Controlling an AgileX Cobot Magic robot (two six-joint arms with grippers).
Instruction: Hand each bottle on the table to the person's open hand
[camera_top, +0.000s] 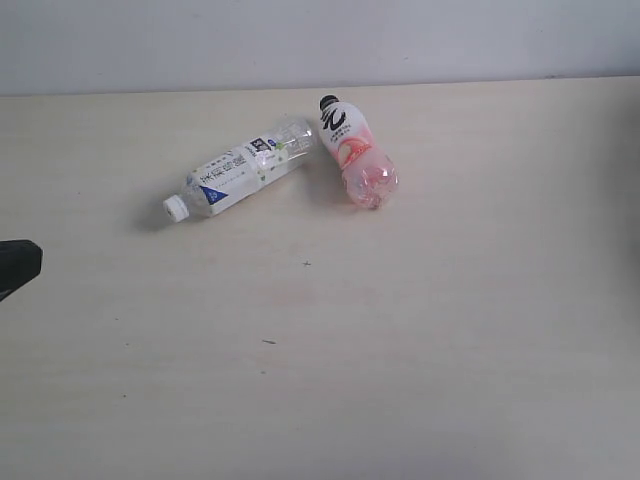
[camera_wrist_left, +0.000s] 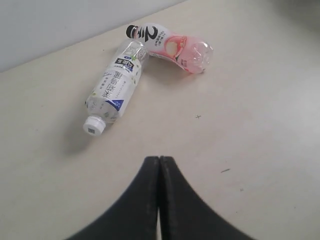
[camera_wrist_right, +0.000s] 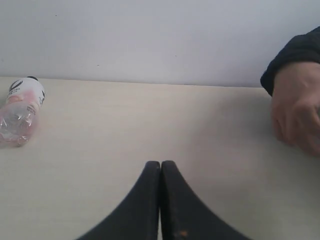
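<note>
We are looking over the pale beige table (camera_top: 450, 350), which is filling almost the whole scene, with a plain light wall (camera_top: 300, 40) rising behind its far edge. Our left pincer (camera_wrist_left: 159, 165) is hanging above the tabletop with its two black fingers pressed together, gripping nothing and touching nothing. Our right pincer (camera_wrist_right: 160, 167) is doing the same: fingers together, empty, clear of the surface. Ahead of the right pincer and well off to one side, the person's hand (camera_wrist_right: 297, 112) is resting at the table, a dark sleeve cuff (camera_wrist_right: 292, 55) showing at the wrist; we cannot tell whether the palm is turned up. Ahead of the left pincer, well apart from it, the white-and-blue-labelled bottle (camera_wrist_left: 116, 85) is lying on its side, white cap (camera_wrist_left: 94, 125) pointing back towards the pincer. Just beyond it the pink bottle (camera_wrist_left: 175, 47) is lying too, its black cap (camera_wrist_left: 132, 31) by the clear bottle's base. A few dark specks (camera_wrist_left: 198, 117) are dotting the wood.
</note>
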